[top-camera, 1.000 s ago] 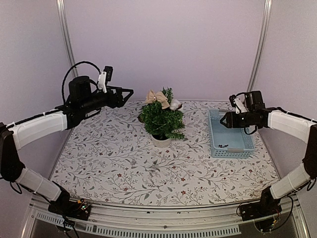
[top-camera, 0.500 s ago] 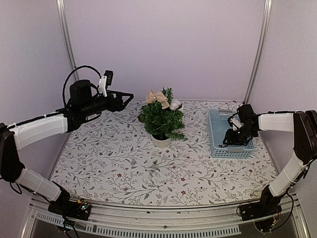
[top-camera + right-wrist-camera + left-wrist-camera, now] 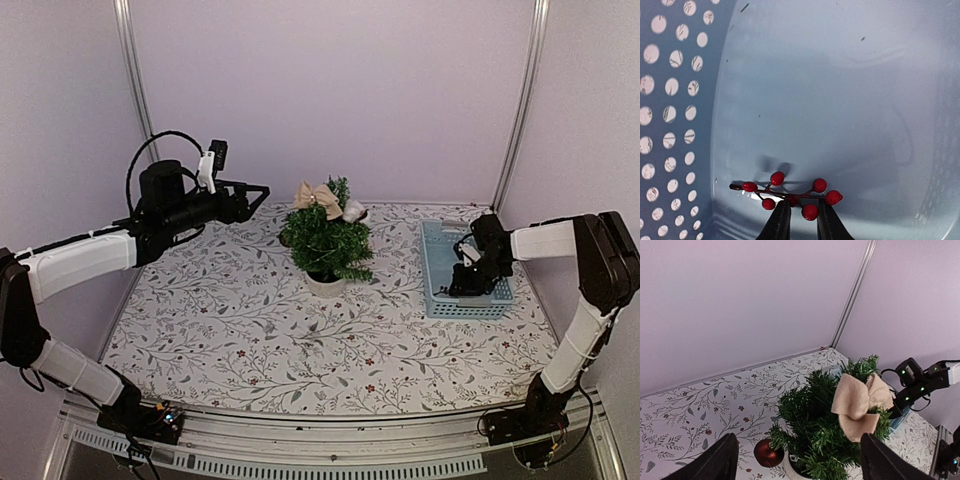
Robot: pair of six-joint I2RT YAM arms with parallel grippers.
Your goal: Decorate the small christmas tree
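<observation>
A light blue perforated plastic basket (image 3: pixel 429 272) stands on the flower-patterned counter (image 3: pixel 230 320). On the basket's floor, near its holed wall, lies a thin sprig of red berries (image 3: pixel 790 192). Well left of the basket is a beige fabric bow (image 3: pixel 318 197), with a whitish ornament (image 3: pixel 353 210) just basket-side of it. A shiny red ball (image 3: pixel 767 452) rests farther off.
</observation>
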